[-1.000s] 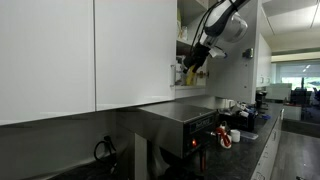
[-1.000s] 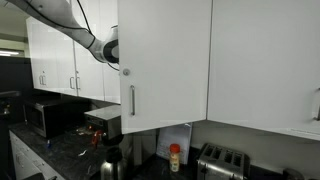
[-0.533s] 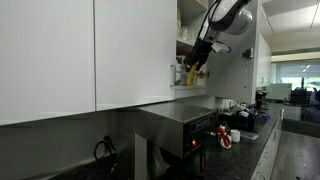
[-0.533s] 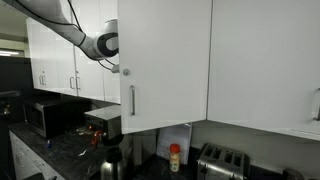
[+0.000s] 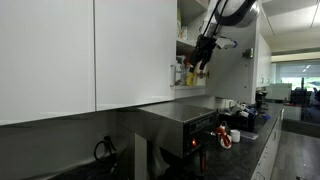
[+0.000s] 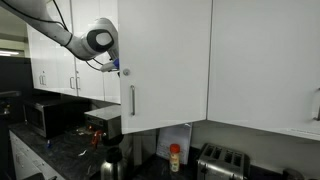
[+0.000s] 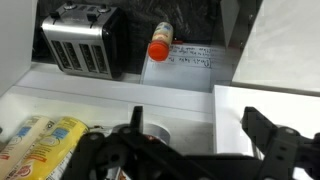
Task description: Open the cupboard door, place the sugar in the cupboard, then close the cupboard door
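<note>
In an exterior view the cupboard (image 5: 185,40) stands open. The tool (image 5: 203,58) hangs at its mouth, just beside a yellow package (image 5: 190,73) on a shelf.

In an exterior view the cupboard door (image 6: 165,60) stands swung out and hides the tool. Only the arm (image 6: 98,40) shows past its handle-side edge.

In the wrist view the tool (image 7: 200,140) is spread wide with nothing in it. The sugar (image 7: 155,132) stands on the white shelf (image 7: 100,100), next to the yellow package (image 7: 40,140) and close to one finger. Below are a toaster (image 7: 85,45) and a red-capped bottle (image 7: 161,45).
</note>
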